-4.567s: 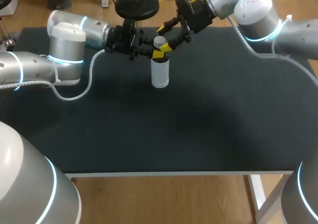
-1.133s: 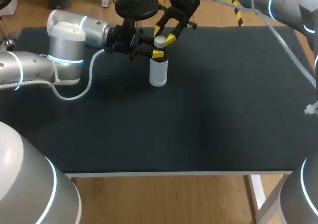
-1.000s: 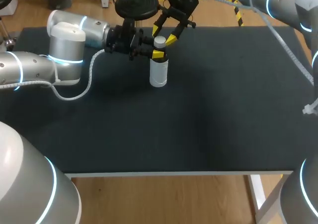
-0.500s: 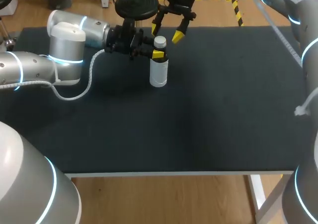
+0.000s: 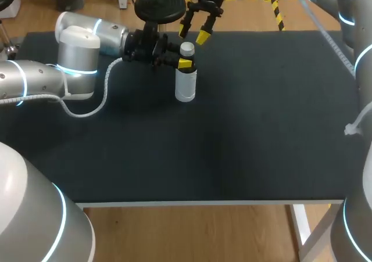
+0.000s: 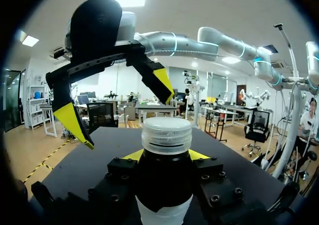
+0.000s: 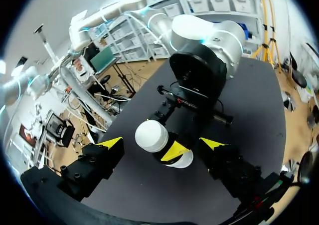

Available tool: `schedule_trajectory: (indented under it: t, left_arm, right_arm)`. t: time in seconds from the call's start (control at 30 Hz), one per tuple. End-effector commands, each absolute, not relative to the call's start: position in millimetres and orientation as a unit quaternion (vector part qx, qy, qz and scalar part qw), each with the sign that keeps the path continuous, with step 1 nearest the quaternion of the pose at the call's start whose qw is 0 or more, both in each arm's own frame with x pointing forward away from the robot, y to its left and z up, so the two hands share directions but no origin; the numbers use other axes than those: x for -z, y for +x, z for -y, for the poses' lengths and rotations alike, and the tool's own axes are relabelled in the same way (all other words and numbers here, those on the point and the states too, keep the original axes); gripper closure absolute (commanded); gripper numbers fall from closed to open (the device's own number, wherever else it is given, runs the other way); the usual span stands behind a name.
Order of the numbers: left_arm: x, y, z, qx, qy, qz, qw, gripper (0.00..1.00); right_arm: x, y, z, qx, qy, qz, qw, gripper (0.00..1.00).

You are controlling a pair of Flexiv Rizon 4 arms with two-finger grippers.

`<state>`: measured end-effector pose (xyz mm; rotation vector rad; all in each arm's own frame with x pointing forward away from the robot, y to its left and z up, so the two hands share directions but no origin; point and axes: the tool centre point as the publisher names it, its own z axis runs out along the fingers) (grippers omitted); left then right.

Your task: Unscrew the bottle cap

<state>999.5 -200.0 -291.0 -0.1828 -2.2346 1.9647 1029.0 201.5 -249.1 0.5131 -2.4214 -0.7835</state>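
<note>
Our right jaws stand wide apart above the bottle (image 7: 185, 160), touching nothing, with its white cap (image 7: 151, 135) outside them. Our left arm (image 7: 204, 50) lies over the dark surface (image 7: 249, 115), its jaws clamped on the bottle's neck.

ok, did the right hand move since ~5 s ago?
Yes. The right hand has come off the cap and pulled back, open, toward the table's far edge; the bottle stands unmoved in the left hand.
</note>
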Motion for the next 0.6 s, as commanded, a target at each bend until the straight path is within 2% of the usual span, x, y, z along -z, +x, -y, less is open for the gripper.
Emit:
schedule_trajectory:
  t: [0.03, 0.37, 0.6]
  left_arm:
    - [292.8, 1001.3, 200.2, -0.657, -0.063, 0.747, 0.083, 1.0]
    - [292.8, 1001.3, 200.2, -0.657, -0.063, 0.747, 0.083, 1.0]
    - [292.8, 1001.3, 200.2, -0.657, -0.063, 0.747, 0.083, 1.0]
  right_arm:
    - [234.6, 1011.1, -192.3, 0.244, 0.135, 0.958, 0.07, 0.0]
    - [231.1, 1013.1, -187.2, 0.179, 0.115, 0.977, -0.02, 0.0]
    - [233.6, 1013.4, -186.9, 0.161, 0.097, 0.981, -0.053, 0.0]
